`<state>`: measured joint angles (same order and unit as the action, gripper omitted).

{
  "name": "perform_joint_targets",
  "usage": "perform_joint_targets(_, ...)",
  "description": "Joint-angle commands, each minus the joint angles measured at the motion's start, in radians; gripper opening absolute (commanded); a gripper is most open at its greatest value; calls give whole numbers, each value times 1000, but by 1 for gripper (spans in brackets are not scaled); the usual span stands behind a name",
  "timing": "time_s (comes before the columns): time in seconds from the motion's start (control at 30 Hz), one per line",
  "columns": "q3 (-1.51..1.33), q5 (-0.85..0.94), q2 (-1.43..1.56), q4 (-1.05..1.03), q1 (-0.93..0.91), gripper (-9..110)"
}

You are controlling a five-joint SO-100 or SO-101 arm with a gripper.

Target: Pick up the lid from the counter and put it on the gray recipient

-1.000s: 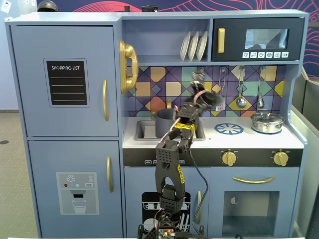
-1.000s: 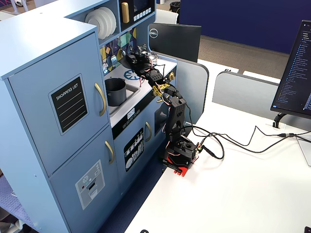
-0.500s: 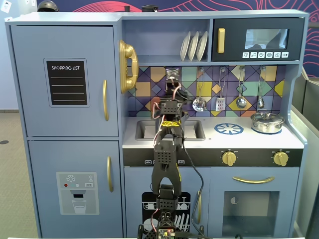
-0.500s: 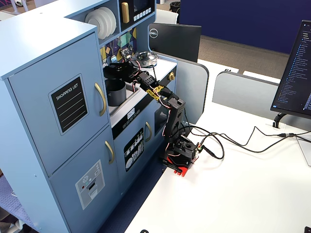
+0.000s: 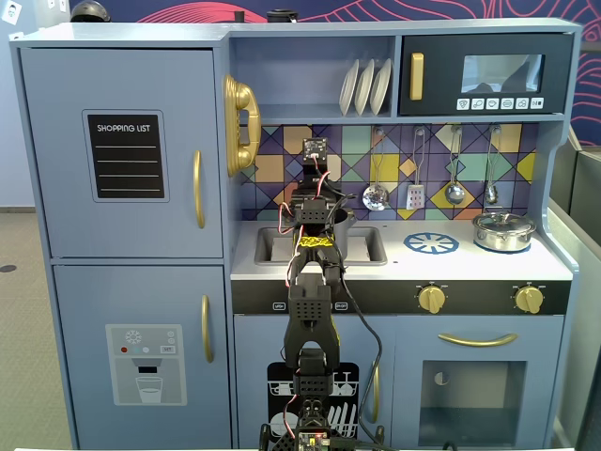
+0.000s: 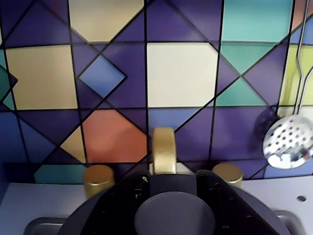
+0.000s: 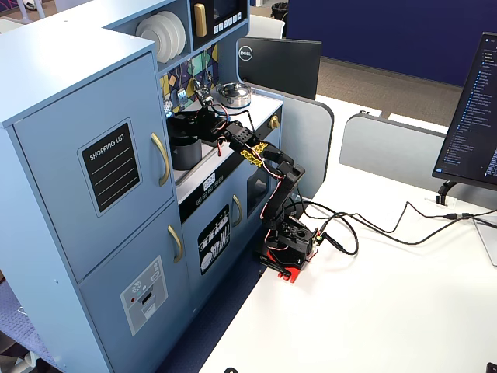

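Observation:
The gray recipient (image 5: 346, 235) stands in the sink behind my arm; in another fixed view (image 7: 183, 151) it is a dark cylinder. My gripper (image 5: 315, 214) hangs right over its top, also seen in the other fixed view (image 7: 199, 116). In the wrist view my gripper (image 6: 172, 180) has its black jaws close on either side of a round matte-gray piece (image 6: 174, 215), which looks like the lid's knob. The lid's disc shows on both sides of the jaws. No lid lies on the counter.
The gold faucet (image 6: 164, 149) and two gold taps stand just ahead against the tiled backsplash. A hanging skimmer (image 6: 287, 142) is at the right. The shiny silver lidded pot (image 5: 503, 230) sits on the right burner. The sink's rim (image 5: 266, 246) surrounds the gray recipient.

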<state>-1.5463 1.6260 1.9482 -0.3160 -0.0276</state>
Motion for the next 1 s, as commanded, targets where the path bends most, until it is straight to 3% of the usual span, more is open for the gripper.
perform_joint_targets(0.0,-3,-28,75,57,-15,0)
perform_joint_targets(0.97,-107,-48,-17,193,-43,0)
